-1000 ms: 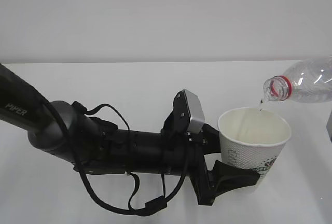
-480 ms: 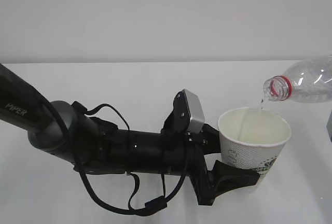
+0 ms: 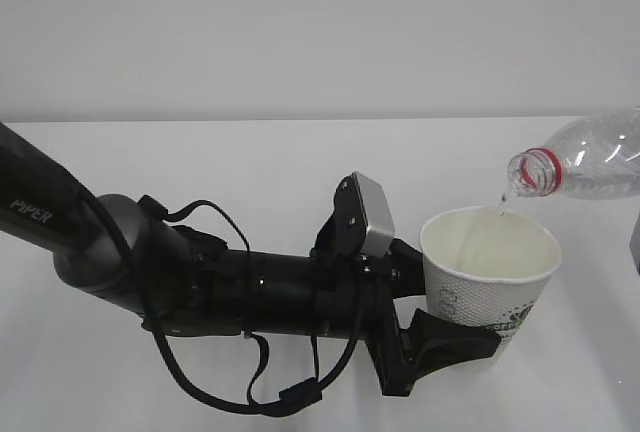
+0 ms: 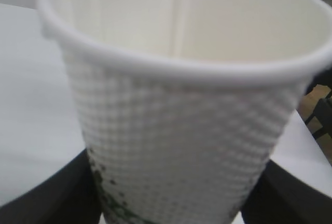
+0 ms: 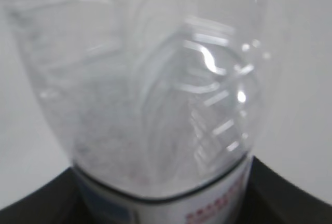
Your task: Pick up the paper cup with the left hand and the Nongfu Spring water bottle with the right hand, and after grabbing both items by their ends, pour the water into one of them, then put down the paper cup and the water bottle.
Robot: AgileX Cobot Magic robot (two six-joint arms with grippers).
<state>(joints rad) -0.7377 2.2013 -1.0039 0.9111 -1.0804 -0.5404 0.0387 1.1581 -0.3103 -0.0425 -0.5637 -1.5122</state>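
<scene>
The left hand [image 3: 440, 337] grips the paper cup [image 3: 490, 267] low on its wall, upright. Above and right of the cup's rim, the Nongfu Spring water bottle [image 3: 590, 157] lies tilted, clamped by the right hand [image 5: 166, 206] at its labelled end. The water [image 3: 503, 202] falls as a thin stream just inside the rim.

Risk: any bottle drift far rightward puts the stream outside the cup.

Against the earlier frames, positions match; pouring continues.

Water stream [image 3: 503, 202] perhaps slightly thinner.

Bright, even, washed-out light; soft shadows; both wrist views blurred, close-up.
</scene>
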